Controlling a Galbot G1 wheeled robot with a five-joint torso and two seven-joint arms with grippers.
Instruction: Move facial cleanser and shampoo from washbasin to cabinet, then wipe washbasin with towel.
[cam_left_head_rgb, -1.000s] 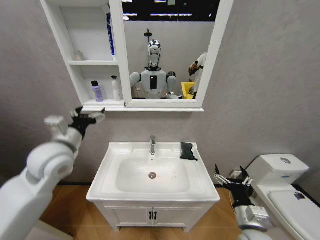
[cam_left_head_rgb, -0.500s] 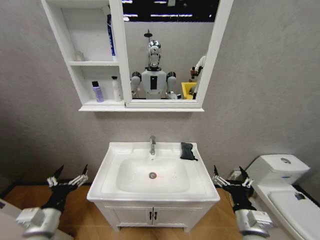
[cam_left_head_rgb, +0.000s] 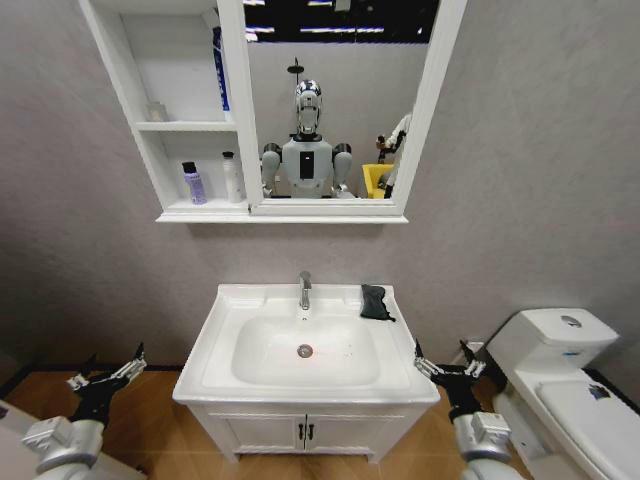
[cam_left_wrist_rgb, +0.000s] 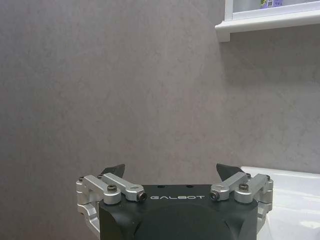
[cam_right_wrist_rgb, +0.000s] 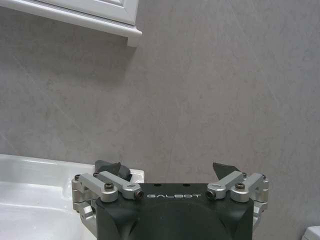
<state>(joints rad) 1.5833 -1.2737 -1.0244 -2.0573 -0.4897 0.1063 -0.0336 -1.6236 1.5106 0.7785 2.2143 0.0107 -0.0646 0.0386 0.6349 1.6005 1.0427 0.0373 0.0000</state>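
Left gripper (cam_left_head_rgb: 103, 376) and right gripper (cam_left_head_rgb: 444, 367) hung spread wide and empty, low beside the white rectangular ceramic washbasin (cam_left_head_rgb: 305, 383); small black bunched towel (cam_left_head_rgb: 375, 301) lay on its far-right rim.

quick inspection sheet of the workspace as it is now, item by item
surface: washbasin top bare apart from the towel; chrome tap at the back.
job's things: towel bunched on the back right corner; purple bottle and white bottle on the cabinet lowest shelf.
clutter: nothing seen.
grippers: left gripper open, low left of the washbasin; right gripper open, low by its front right corner.
cables: nothing seen.
surroundings: grey wall, mirror, toilet on the right.
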